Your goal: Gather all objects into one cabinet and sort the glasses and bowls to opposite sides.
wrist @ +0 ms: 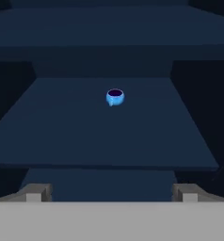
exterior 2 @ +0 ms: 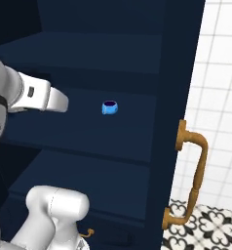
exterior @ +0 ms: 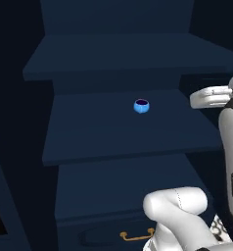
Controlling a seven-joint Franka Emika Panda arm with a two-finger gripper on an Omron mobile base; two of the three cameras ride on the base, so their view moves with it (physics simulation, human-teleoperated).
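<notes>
both base views and the hand view, all facing the same shelf [exterior: 113,132] with the blue bowl [exterior: 141,106]

A white tiled wall [exterior 2: 220,73] stood off to the right, its squares plain and pale. Below it ran a patch of black-and-white patterned tile [exterior 2: 213,222] with a curling floral print. Low down, a navy drawer [exterior: 99,234] carried a small brass pull [exterior: 137,236]. The pull lay level across the dark front.
</notes>
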